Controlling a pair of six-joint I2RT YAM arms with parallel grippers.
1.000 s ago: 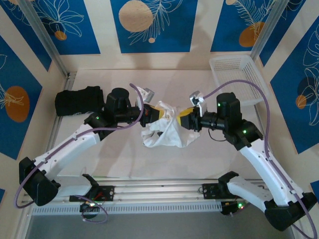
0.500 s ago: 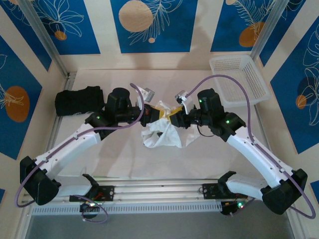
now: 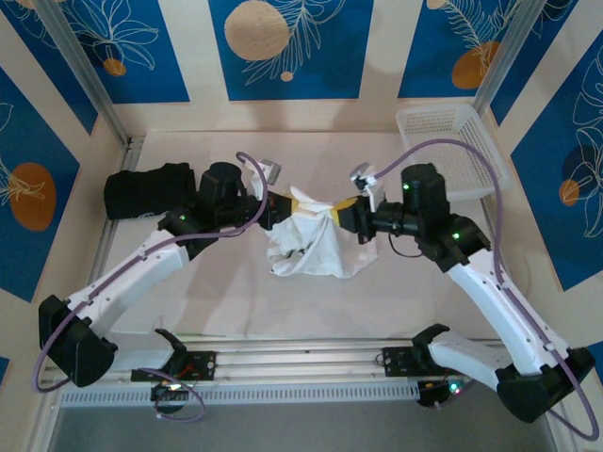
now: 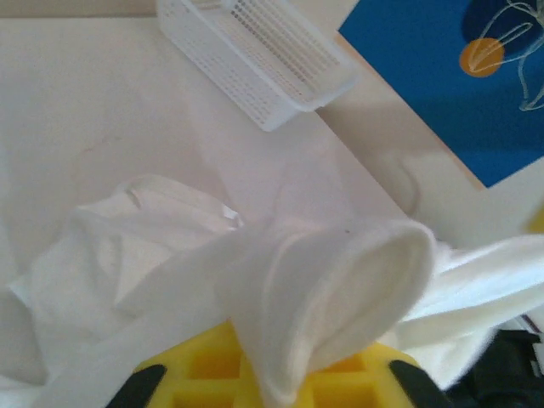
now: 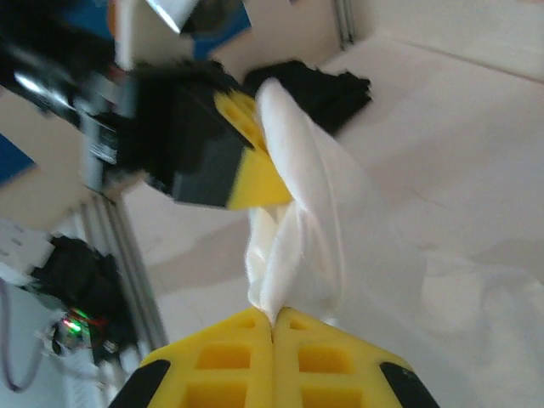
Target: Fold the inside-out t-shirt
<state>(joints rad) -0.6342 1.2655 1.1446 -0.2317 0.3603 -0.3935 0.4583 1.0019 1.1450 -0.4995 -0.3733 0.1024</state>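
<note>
Drawn slightly apart since half a second ago: left gripper [image 3: 290, 201] and right gripper [image 3: 347, 210], top edge of the inside-out t-shirt [image 3: 311, 247] now stretched between them. Near the worktop's [image 3: 226, 287] left edge, black folded garment [image 3: 141, 193], apart from the shirt. Left jaws nearly closed, white cloth pinched between the yellow fingers and draped over them. At mid-worktop, rest of the shirt hanging crumpled, its bottom on the surface. Right jaws fully closed, thin fold of cloth nipped at the tips. At the far right corner, white basket [image 3: 452, 155], well apart from the shirt.
</note>
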